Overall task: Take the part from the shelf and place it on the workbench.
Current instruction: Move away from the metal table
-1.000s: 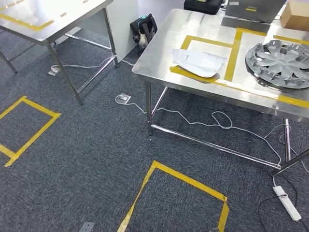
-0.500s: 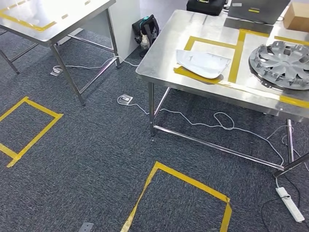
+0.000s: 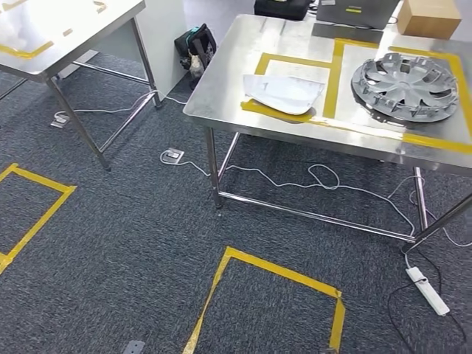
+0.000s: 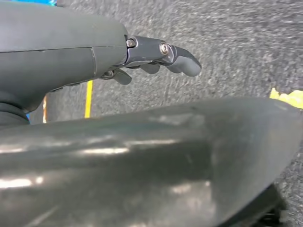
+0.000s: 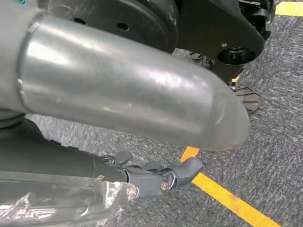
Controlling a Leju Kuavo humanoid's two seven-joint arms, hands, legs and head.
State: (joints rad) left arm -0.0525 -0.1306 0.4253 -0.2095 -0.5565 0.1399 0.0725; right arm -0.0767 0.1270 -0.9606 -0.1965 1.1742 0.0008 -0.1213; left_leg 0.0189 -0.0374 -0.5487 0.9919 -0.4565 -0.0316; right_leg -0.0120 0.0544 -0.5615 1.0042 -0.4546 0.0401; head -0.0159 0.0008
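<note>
The steel workbench (image 3: 223,103) stands ahead on the right, marked with yellow tape squares. A white curved panel (image 3: 281,92) lies in one taped square and a silver wheel cover (image 3: 403,85) in the square beside it. My left hand (image 4: 157,54) hangs over the dark carpet with its fingers stretched out and nothing in it. My right hand (image 5: 157,177) also hangs over the carpet, fingers extended and holding nothing. No shelf is in view.
A second steel table (image 3: 66,29) stands at the far left. A black bag (image 3: 195,48) sits on the floor between the tables. A cardboard box (image 3: 428,16) is on the workbench's far side. Cables (image 3: 323,177) and a power strip (image 3: 428,290) lie underneath. Yellow tape squares (image 3: 278,273) mark the carpet.
The whole picture has shifted left and slightly up, so the camera has turned towards the right. The things on the workbench have not moved.
</note>
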